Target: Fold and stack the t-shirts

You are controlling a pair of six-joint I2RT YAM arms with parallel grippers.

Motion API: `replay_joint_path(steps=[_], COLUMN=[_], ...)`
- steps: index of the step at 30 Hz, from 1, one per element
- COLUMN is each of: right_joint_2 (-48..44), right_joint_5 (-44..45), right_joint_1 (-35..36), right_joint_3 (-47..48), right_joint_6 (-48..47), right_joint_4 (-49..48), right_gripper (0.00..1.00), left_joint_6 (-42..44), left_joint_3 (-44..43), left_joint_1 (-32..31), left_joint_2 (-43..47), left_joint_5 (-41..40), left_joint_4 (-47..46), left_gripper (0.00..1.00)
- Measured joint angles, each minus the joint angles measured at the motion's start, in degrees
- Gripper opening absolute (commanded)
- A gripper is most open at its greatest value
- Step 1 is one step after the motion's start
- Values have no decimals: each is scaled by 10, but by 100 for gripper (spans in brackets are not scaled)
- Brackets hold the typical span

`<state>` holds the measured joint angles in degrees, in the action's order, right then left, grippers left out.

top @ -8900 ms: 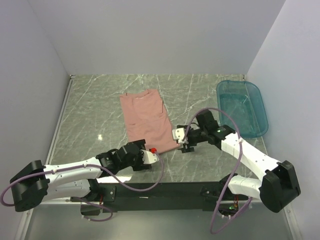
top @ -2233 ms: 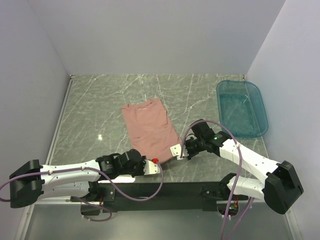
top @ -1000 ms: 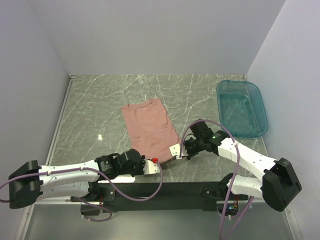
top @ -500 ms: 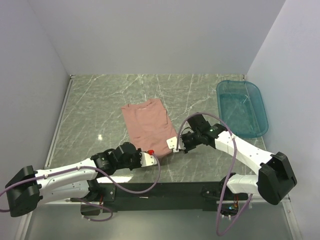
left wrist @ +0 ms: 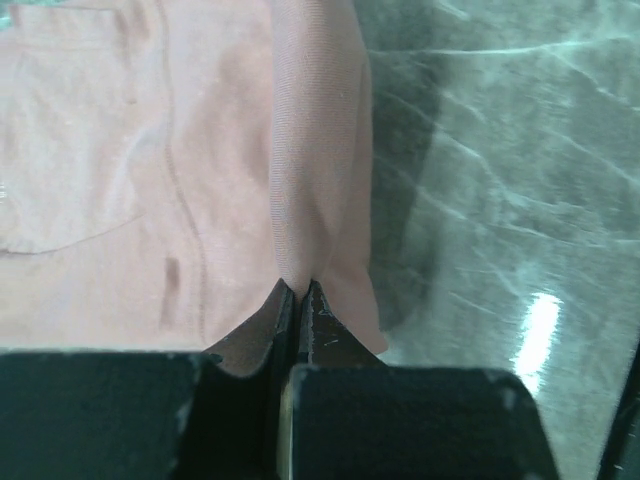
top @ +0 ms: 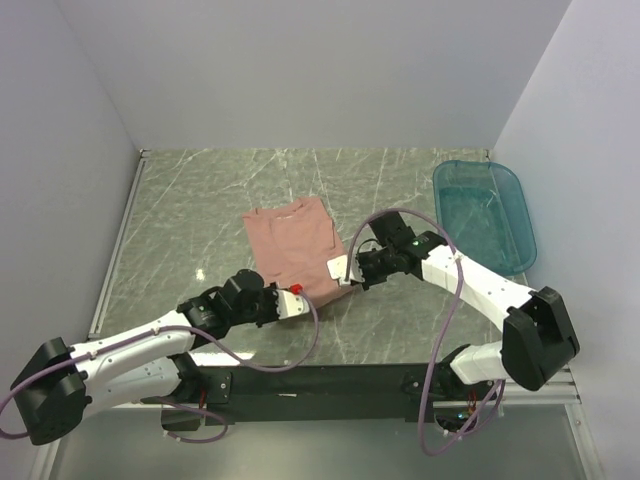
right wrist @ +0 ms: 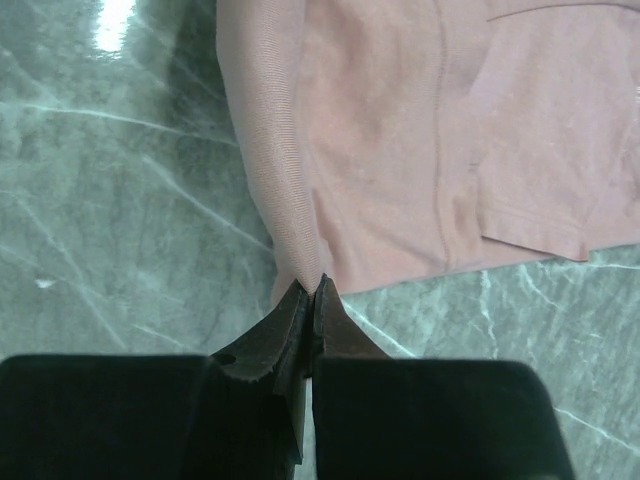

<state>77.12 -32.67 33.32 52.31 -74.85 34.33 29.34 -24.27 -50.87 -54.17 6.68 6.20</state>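
Note:
A dusty-pink t-shirt [top: 296, 245] lies folded lengthwise on the marble table, its collar toward the back. My left gripper [top: 297, 292] is shut on the near left corner of its hem [left wrist: 300, 240], and the cloth rises in a pinched ridge from the jaws. My right gripper [top: 340, 272] is shut on the near right corner [right wrist: 290, 220], likewise lifted off the table. Both held corners hang above the shirt's near end. A sleeve edge [right wrist: 530, 235] lies flat in the right wrist view.
A translucent teal plastic tub [top: 484, 215] stands at the right back of the table [top: 200, 200]. Grey walls close in the left, back and right sides. Purple cables loop from both arms.
Both grippers have lifted the shirt's near hem and carried it away from the front edge toward the collar. The shirt looks shorter than a second ago.

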Motion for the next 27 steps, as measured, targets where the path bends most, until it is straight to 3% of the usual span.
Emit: replay_joint_path(steps=[12, 27], right_joint_2=[94, 285], right_joint_5=[-13, -14], right_joint_1=[-21, -40], right_joint_3=[119, 357], right_joint_6=[5, 65], right_joint_4=[23, 29], right_gripper=[0, 0], left_joint_6=[45, 101], left_joint_3=[-31, -116], left_joint_1=[110, 254], left_joint_2=[-51, -181], left_joint_5=[61, 106], left_joint_4=[-27, -105], left_gripper=[0, 0])
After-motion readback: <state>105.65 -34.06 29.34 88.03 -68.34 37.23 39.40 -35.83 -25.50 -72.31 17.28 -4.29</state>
